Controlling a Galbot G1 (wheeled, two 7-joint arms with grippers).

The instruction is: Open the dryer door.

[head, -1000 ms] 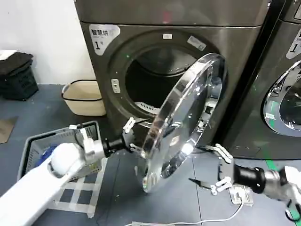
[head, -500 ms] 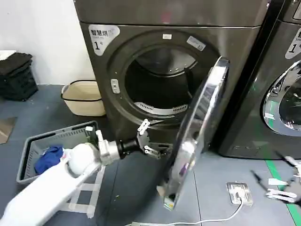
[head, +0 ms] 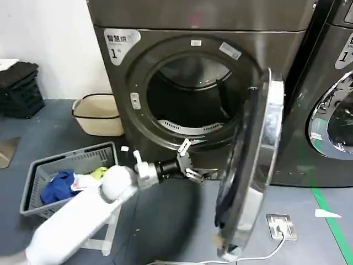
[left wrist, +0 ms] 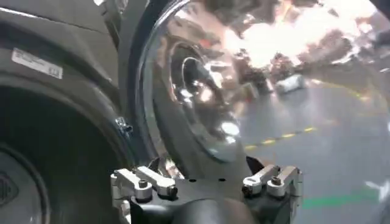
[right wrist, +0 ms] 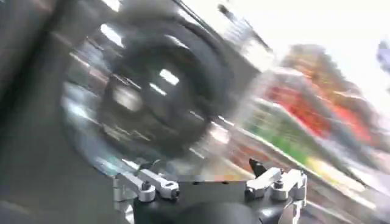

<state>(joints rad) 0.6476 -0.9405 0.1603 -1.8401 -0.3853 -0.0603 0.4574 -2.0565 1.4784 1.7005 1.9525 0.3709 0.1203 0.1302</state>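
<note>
The dryer door, chrome-rimmed with dark glass, stands swung wide open and edge-on at the right of the grey-brown machine marked "1". The dark drum opening is fully exposed. My left gripper hangs open just below the opening's lower rim, left of the door and a short way off it, holding nothing. In the left wrist view the door's shiny surface fills the space ahead of the left gripper. My right gripper is open and empty, facing a blurred chrome-rimmed round door.
A grey laundry basket with clothes sits on the floor at the left, a beige tub behind it. The second machine stands at the right. A white floor plate with a cable lies to the right of the open door.
The door has swung from half open to wide open, toward the right. My left gripper followed it to the right. My right gripper withdrew rightward out of the head view.
</note>
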